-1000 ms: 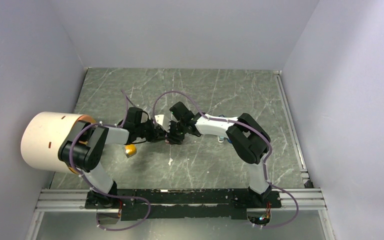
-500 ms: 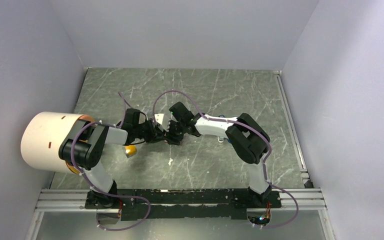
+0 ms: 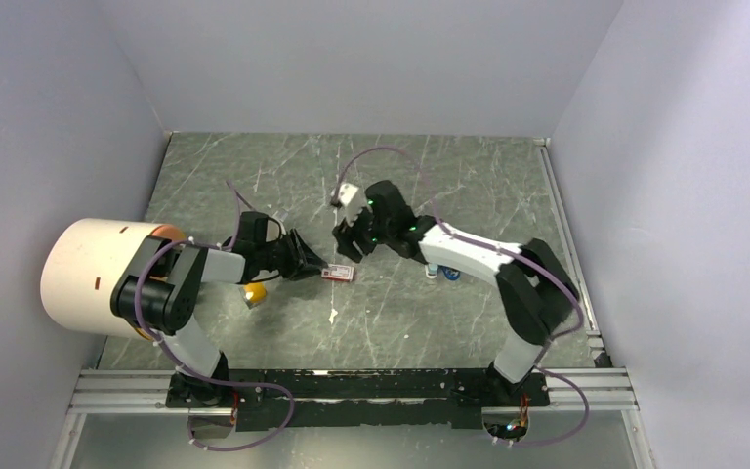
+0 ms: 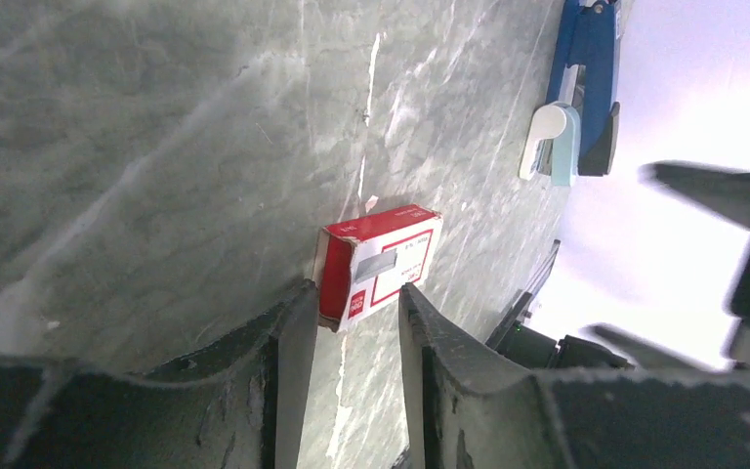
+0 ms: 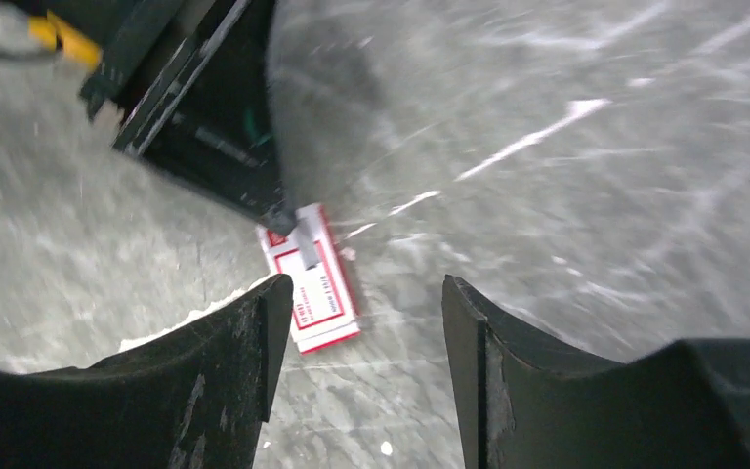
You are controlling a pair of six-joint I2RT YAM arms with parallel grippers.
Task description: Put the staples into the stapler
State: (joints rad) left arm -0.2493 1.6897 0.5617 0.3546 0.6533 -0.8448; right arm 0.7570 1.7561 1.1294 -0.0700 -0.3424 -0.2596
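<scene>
Stapler, slim, bright blue

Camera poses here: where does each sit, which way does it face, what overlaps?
Top external: high behind the robot, facing down at the table; left arm and right arm show whole.
Left wrist: low, looking along the table past the left fingers at the red-and-white box and stapler.
Right wrist: looking down between the right fingers at the box.
All share the box.

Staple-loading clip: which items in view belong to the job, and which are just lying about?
Job: stapler; red-and-white box, apparently the staples' box; loose staples not seen.
Lying about: pale blue-grey piece; orange-yellow block; big white cylinder.
</scene>
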